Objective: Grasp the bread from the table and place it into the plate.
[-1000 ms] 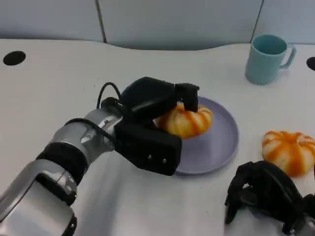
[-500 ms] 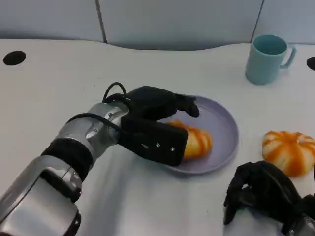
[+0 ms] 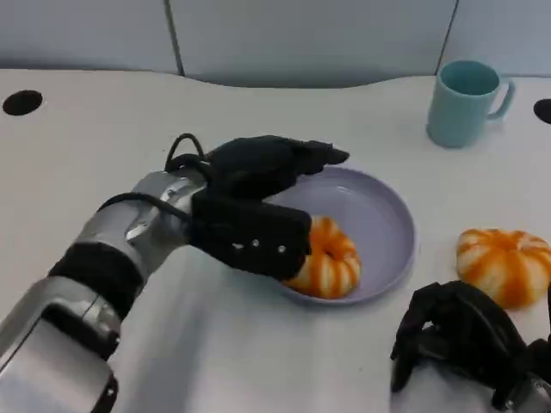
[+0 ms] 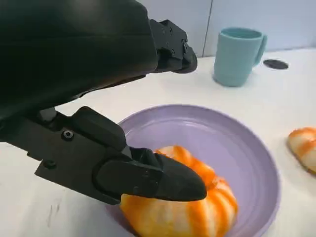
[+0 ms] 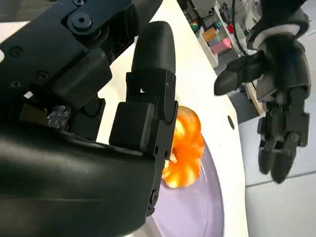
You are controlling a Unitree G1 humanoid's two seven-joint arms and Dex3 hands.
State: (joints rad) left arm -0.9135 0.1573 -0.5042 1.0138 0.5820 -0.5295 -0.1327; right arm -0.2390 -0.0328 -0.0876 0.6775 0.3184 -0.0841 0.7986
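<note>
1. the bread (image 3: 325, 262) lies inside the purple plate (image 3: 383, 219), against its near rim, so the placing looks done.
2. the left hand (image 3: 258, 202) hangs over the plate with fingers (image 4: 170, 47) spread, thumb close above the bread; i judge it has let go, though contact under the thumb is hidden.
3. the right hand (image 3: 461, 340) rests curled at the desk's (image 3: 103, 146) near right edge, apparently holding nothing.
4. a second bread (image 3: 504, 262) sits on the desk right of the plate; a teal mug (image 3: 465, 101) stands toward the far right corner.
</note>
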